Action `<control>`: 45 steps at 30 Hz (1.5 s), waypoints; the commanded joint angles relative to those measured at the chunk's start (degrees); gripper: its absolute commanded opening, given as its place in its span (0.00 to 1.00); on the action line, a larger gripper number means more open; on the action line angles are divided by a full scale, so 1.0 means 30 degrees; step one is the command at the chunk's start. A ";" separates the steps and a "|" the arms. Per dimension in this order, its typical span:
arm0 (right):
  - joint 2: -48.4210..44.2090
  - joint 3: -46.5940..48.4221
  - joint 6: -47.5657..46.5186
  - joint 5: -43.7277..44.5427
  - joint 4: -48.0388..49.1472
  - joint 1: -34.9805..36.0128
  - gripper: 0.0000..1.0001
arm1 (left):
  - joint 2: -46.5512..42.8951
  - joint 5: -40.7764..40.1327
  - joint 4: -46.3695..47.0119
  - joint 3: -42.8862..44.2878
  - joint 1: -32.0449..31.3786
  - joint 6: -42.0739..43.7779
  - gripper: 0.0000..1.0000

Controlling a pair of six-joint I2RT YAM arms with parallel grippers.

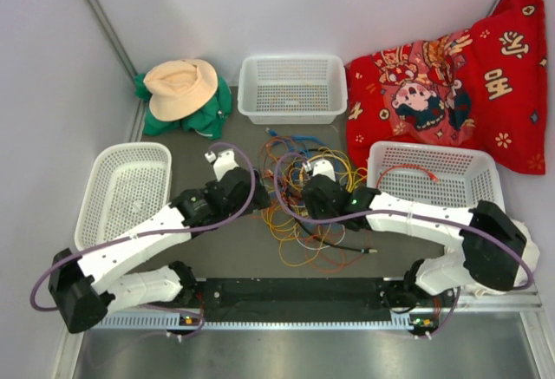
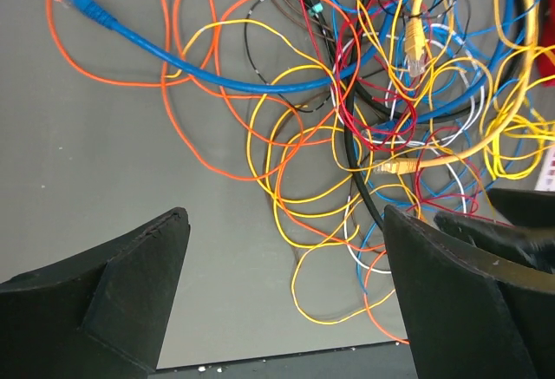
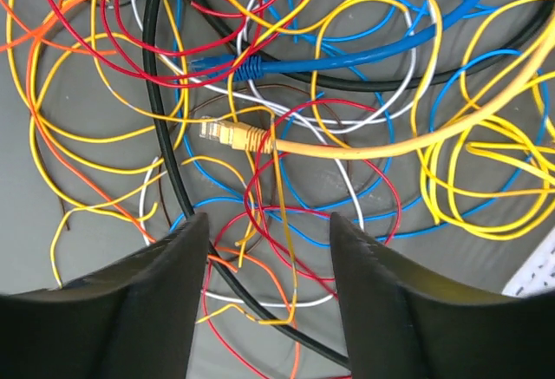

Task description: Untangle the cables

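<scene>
On a dark grey table (image 1: 247, 258) walled in white, the cables (image 1: 308, 210) tangled mid-table between both arms, left gripper (image 2: 286, 223) spread wide at the tangle's left edge, right gripper (image 3: 269, 223) partly apart astride red and yellow strands, yellow plug (image 3: 227, 134) crisp from the wrist yet too small overhead, three white baskets (image 1: 292, 60) and red cushion (image 1: 460, 84) showing fully only overhead.

The cables (image 1: 303, 227) lie tangled on the table (image 1: 234, 253): thin yellow, orange, red, white and blue loops intertwined. A thicker black cable (image 3: 157, 93) crosses them.

Three white baskets (image 1: 291, 118), a hat (image 1: 180, 86), a red cushion (image 1: 451, 93).
</scene>
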 commanded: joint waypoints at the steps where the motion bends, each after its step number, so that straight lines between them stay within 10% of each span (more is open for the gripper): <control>1: 0.0594 0.0624 0.0479 -0.0434 0.1056 -0.0290 0.52 | -0.2016 -0.0448 0.1388 -0.1109 -0.0054 -0.0475 0.97; 7: 0.2033 0.1795 0.0536 -0.0029 0.0179 -0.0437 0.00 | -0.2488 -0.0360 0.1505 -0.1873 -0.0054 -0.0739 0.97; 15: -0.5084 0.5391 -0.1100 0.3344 -0.0580 0.0881 0.00 | -0.4799 -0.1325 0.2030 -0.2634 -0.0054 -0.0245 0.97; 34: -0.2716 2.3817 -0.5495 0.1615 -0.6827 0.0940 0.00 | -0.8875 -0.1972 0.6836 -0.4068 -0.0053 0.2396 0.99; 45: -0.0638 2.1835 -0.6390 0.1776 -0.2546 -0.1132 0.00 | -0.7615 -0.1179 0.5407 -0.4304 -0.0024 0.0815 0.96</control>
